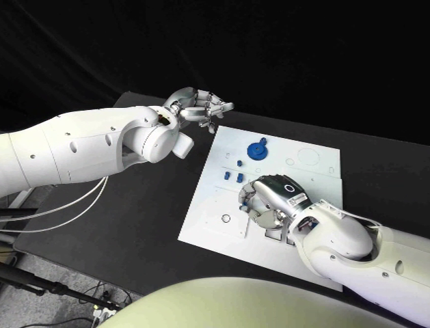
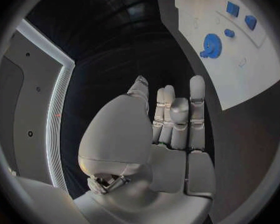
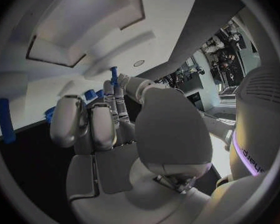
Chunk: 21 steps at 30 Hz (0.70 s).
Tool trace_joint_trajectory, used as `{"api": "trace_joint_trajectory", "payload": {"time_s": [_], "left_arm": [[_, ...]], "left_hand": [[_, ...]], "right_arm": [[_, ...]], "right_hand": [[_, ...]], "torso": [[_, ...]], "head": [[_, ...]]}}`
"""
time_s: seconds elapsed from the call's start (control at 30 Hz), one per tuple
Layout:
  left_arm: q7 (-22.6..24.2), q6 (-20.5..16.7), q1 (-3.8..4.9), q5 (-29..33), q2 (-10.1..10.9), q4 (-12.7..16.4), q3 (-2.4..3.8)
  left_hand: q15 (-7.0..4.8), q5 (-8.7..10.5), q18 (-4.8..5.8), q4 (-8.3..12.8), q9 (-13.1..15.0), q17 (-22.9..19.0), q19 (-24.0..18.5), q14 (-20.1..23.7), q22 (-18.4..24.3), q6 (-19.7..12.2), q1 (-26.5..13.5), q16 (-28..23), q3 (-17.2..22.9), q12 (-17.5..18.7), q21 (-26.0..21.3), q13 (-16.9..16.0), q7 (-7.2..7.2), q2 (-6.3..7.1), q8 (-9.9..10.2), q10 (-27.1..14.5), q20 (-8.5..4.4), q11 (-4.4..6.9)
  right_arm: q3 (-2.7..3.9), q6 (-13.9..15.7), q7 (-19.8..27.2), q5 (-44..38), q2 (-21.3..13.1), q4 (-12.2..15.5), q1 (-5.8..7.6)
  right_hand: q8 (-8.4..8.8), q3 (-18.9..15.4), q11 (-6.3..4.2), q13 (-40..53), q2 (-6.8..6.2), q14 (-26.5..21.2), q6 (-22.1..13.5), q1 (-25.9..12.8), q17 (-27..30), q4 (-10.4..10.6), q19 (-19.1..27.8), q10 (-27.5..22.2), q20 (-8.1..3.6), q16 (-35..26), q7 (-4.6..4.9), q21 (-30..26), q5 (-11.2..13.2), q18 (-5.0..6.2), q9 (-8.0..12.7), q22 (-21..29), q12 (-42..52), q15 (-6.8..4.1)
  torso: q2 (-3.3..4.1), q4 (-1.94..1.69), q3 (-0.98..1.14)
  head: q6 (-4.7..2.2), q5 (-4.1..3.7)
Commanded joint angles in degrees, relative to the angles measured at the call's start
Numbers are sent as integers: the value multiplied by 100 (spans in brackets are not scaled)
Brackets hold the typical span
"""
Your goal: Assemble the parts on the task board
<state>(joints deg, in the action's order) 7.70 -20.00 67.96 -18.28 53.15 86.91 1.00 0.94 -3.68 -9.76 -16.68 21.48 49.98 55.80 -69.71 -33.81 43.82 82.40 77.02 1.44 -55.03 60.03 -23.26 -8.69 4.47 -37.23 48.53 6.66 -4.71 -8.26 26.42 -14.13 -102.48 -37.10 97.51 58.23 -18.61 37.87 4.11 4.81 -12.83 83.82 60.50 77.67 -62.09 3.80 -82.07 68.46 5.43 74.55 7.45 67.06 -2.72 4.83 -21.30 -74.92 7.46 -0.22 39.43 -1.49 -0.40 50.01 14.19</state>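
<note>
The white task board (image 1: pixel 313 171) lies in the middle of the black table. A blue gear (image 1: pixel 258 149) sits near its far edge and shows again as the gear (image 2: pixel 210 45); small blue parts (image 1: pixel 232 177) lie nearer the middle. My right hand (image 1: pixel 270 205) hangs low over the board, fingers curled down beside those parts. In the right wrist view a thin blue piece (image 3: pixel 114 76) stands at the tips of the thumb and a finger; whether they pinch it is unclear. My left hand (image 1: pixel 197 106) hovers off the board's far left corner, fingers (image 2: pixel 177 117) partly curled, holding nothing.
A small black ring (image 1: pixel 225 219) lies on the board's near left part, close to a shallow square recess (image 1: pixel 232 226). A faint circle outline (image 1: pixel 310 156) marks the far right. The small blue parts (image 2: pixel 239 15) lie on the near side of the gear. Black table (image 1: pixel 136 205) surrounds the board.
</note>
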Motion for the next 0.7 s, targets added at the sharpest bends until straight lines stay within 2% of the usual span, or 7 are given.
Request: {"api": "trace_joint_trajectory", "payload": {"time_s": [0.03, 0.47, 0.7], "left_arm": [[14, 104, 7, -17, -9, 12, 5], [5, 116, 7, -21, -8, 16, 5], [-6, 125, 7, -23, -8, 17, 5]], "left_hand": [[23, -3, -78, -2, -5, 5, 0, -33, 8, -28, 18, 37, 37, 34, -21, 5, 10, 31, 26, -21, 33, 0], [23, -3, -78, -2, -5, 5, 0, -33, 8, -28, 18, 37, 37, 34, -21, 5, 10, 31, 26, -21, 33, 0], [28, -2, -78, -3, -10, 10, 2, -35, 6, -33, 12, 49, 36, 40, -18, 16, 5, 36, 23, -27, 38, -5]], "right_arm": [[-1, -116, 11, -80, 12, -5, -6], [-2, -161, 3, -82, 39, -22, -6], [-8, -290, 1, -80, 59, -42, -6]], "right_hand": [[26, -6, -2, 9, 4, 71, -8, 50, -3, -35, -38, 40, -21, 18, 16, -10, -30, -43, -6, -681, 19, -36], [31, -8, -3, 4, 8, 69, -8, 44, 0, -41, -34, 44, -21, 17, 15, -20, -30, -42, -13, -680, 10, -35], [32, -9, -3, 3, 8, 70, -9, 43, -9, -45, -34, 46, -21, 23, 15, -19, -30, -42, -15, -681, 7, -35]], "torso": [[-1, -2, -4], [-1, -5, -2], [-1, 1, -5]], "head": [[-1, -4], [-1, 8], [-1, 8]]}}
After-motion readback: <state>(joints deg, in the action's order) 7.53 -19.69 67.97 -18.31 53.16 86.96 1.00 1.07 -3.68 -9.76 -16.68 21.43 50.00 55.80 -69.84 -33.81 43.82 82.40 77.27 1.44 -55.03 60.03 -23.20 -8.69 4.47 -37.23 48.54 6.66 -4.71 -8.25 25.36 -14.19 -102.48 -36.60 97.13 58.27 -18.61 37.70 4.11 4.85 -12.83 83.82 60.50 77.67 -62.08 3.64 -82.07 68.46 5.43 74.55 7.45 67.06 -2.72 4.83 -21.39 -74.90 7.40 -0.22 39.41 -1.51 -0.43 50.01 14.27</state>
